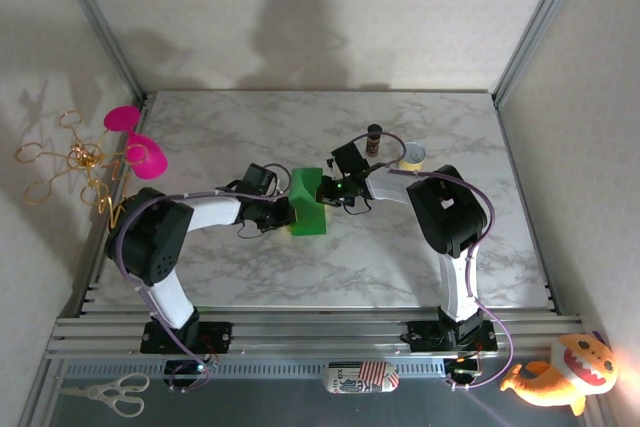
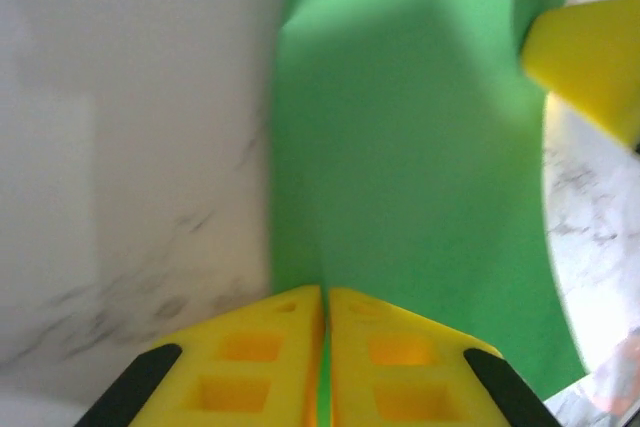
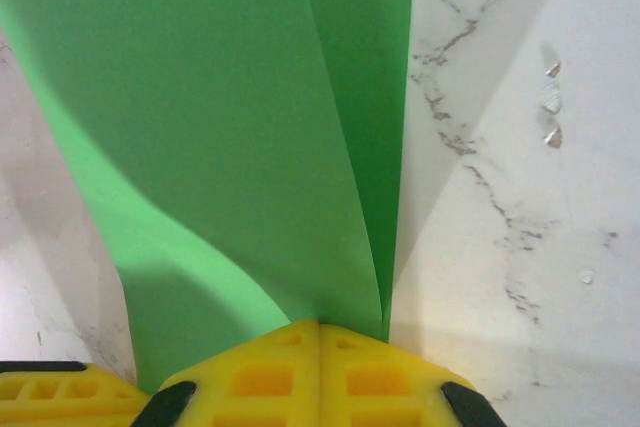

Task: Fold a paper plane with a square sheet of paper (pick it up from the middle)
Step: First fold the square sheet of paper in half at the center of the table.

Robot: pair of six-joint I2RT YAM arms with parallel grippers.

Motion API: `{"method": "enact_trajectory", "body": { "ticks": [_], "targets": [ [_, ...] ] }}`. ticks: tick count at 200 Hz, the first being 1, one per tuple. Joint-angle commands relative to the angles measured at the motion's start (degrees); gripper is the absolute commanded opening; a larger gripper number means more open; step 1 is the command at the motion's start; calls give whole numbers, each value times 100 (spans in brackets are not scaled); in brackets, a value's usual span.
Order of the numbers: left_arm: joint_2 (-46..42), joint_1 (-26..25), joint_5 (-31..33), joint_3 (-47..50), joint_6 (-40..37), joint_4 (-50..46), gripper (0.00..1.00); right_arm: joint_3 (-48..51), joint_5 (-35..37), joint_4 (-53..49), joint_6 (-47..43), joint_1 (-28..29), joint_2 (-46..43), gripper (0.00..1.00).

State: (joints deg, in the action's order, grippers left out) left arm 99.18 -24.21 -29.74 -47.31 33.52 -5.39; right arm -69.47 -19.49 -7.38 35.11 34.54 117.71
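Observation:
The bright green sheet of paper (image 1: 307, 204) lies between both arms at the table's middle, bent into a fold with two layers showing (image 3: 250, 147). My left gripper (image 1: 286, 213) is shut on its left edge; in the left wrist view a sliver of green paper (image 2: 400, 147) runs between the closed yellow fingers (image 2: 270, 347) of the left gripper (image 2: 326, 292). My right gripper (image 1: 325, 192) is shut on the opposite edge, pinching the paper at the right gripper (image 3: 319, 325). The right gripper's yellow fingertip (image 2: 590, 57) shows across the sheet.
A yellow-white tape roll (image 1: 411, 156) and a small dark bottle (image 1: 375, 137) stand behind the right gripper. Pink cups (image 1: 140, 147) and gold wire shapes (image 1: 65, 162) lie at the far left. Scissors (image 1: 105, 394) and a plush toy (image 1: 565, 375) sit below the table's front rail.

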Motion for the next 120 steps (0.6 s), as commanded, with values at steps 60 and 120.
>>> {"method": "enact_trajectory", "body": {
  "ticks": [60,120],
  "targets": [
    [-267,-172,-479,-340,845,254,12,706,1291,-1447,-94,-58,991,5],
    [292,-304,-174,-120,536,-128,11,710,1265,-1446,-90,-62,996,5]
  ]
}}
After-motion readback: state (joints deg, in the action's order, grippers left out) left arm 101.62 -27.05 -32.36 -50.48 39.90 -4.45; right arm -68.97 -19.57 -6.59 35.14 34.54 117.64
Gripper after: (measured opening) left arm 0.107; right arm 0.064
